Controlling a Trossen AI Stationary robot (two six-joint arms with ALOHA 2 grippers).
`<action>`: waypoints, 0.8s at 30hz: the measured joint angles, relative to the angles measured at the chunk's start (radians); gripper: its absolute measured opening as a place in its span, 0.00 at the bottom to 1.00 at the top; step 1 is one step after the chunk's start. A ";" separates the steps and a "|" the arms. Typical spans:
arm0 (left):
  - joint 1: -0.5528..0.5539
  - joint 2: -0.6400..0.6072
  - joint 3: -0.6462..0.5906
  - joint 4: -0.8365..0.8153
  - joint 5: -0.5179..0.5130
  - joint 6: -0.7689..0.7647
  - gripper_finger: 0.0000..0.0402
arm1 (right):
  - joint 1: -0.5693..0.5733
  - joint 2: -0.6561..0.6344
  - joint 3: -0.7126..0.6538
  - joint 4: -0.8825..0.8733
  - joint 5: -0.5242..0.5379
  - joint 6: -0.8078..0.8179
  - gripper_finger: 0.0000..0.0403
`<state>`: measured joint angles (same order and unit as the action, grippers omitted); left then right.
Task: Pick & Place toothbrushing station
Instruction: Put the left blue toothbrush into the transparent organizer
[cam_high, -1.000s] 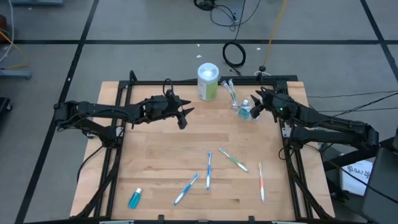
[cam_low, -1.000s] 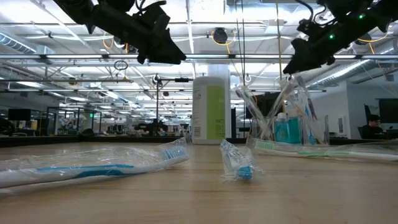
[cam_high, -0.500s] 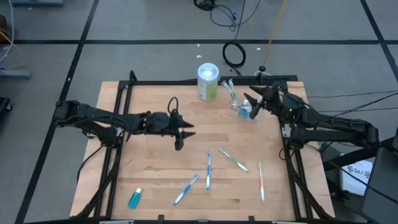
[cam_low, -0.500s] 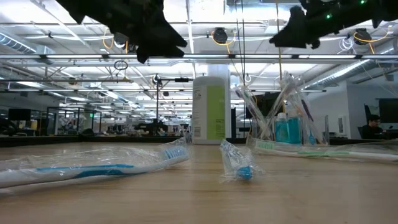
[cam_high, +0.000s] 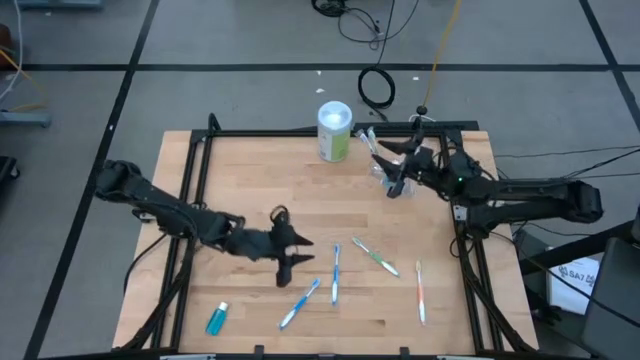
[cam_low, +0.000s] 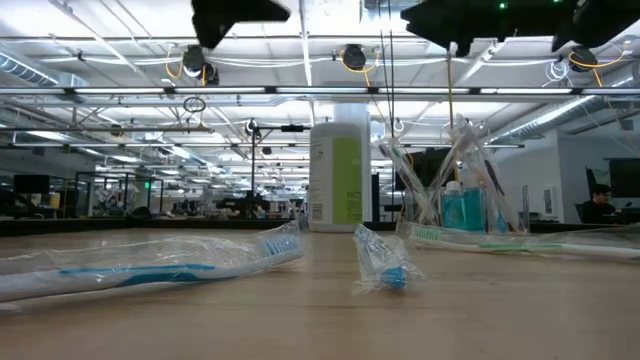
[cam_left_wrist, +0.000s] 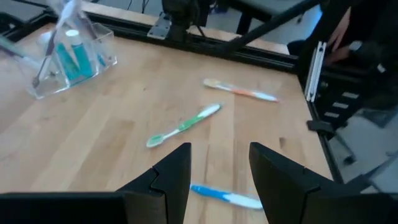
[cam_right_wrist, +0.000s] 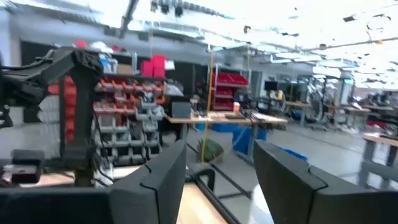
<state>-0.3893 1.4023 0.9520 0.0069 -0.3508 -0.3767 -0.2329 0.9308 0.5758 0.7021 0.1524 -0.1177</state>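
Left pincer (cam_high: 290, 262) hangs over the wooden surface (cam_high: 250, 190) at about 6 o'clock of its centre, fingers spread with nothing between them, as its wrist view confirms (cam_left_wrist: 217, 180). A blue toothbrush (cam_high: 300, 303) lies just past it toward 5 o'clock.

Right pincer (cam_high: 397, 178) is at about 2 o'clock of the surface, above the clear cup (cam_high: 392, 177); its wrist view shows the two fingers (cam_right_wrist: 155, 180) apart and empty, pointed out at the room.

The cup holds several wrapped toothbrushes and a teal tube (cam_left_wrist: 69, 56), standing just beside the white-and-green bottle (cam_high: 334, 131) at 12 o'clock.

Loose items on the surface: a second blue toothbrush (cam_high: 335, 272) between 6 and 7 o'clock, a green toothbrush (cam_high: 376, 257) and an orange toothbrush (cam_high: 420, 292) at about 4 o'clock, apart from one another. A teal tube with white cap (cam_high: 216, 318) lies alone at 7 o'clock, near the front edge.
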 joint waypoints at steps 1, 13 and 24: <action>-0.012 0.024 0.042 -0.045 -0.015 -0.005 0.42 | 0.008 0.022 0.000 0.034 0.000 0.000 0.44; -0.060 0.378 0.401 -0.544 0.111 -0.314 0.42 | 0.128 0.123 0.000 0.136 -0.001 0.073 0.43; -0.109 0.567 0.401 -0.502 0.222 -0.523 0.42 | 0.277 0.123 0.000 0.038 -0.001 0.082 0.42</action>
<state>-0.4986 1.9696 1.3529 -0.4946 -0.1293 -0.8993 0.0444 1.0538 0.5758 0.7402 0.1513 -0.0355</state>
